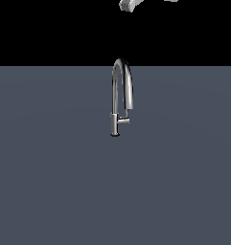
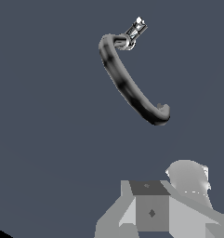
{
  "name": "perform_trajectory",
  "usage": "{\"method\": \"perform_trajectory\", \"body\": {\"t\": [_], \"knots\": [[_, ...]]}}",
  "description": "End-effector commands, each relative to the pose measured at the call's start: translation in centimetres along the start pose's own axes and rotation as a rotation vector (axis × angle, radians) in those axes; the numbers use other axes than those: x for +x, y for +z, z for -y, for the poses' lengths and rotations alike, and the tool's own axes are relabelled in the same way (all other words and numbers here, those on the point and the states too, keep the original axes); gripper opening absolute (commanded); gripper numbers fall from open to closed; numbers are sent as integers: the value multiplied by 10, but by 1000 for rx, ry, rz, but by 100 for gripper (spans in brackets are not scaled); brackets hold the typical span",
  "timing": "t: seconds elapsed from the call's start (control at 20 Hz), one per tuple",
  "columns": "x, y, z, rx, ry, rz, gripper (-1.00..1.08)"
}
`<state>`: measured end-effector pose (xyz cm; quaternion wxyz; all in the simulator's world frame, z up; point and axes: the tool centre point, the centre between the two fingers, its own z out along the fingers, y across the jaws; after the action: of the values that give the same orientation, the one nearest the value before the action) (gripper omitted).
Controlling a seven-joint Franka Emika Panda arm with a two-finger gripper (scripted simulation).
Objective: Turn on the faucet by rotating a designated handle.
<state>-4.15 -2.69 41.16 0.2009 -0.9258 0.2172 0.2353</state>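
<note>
The chrome faucet (image 1: 115, 95) stands upright on the flat grey surface in the middle of the exterior view, its gooseneck spout arching toward that view's right. The handle (image 1: 124, 121), a short chrome stub, sticks out from the lower body toward the exterior view's right. In the wrist view I look down on the spout (image 2: 127, 86) and the handle (image 2: 137, 29). My gripper (image 2: 152, 207) shows only in part at that picture's edge, high above the faucet and touching nothing. Only a white piece of the arm (image 1: 130, 4) shows at the top of the exterior view.
The grey surface (image 1: 50, 182) stretches flat around the faucet, and beyond its far edge the background is black.
</note>
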Motion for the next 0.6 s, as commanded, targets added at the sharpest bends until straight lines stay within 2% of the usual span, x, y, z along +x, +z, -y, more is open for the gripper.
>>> {"method": "perform_trajectory", "body": {"t": [0.0,0.55], "knots": [[15,2,2,28,28,38,-100],[81,19,5,154,154,207,-100]]}}
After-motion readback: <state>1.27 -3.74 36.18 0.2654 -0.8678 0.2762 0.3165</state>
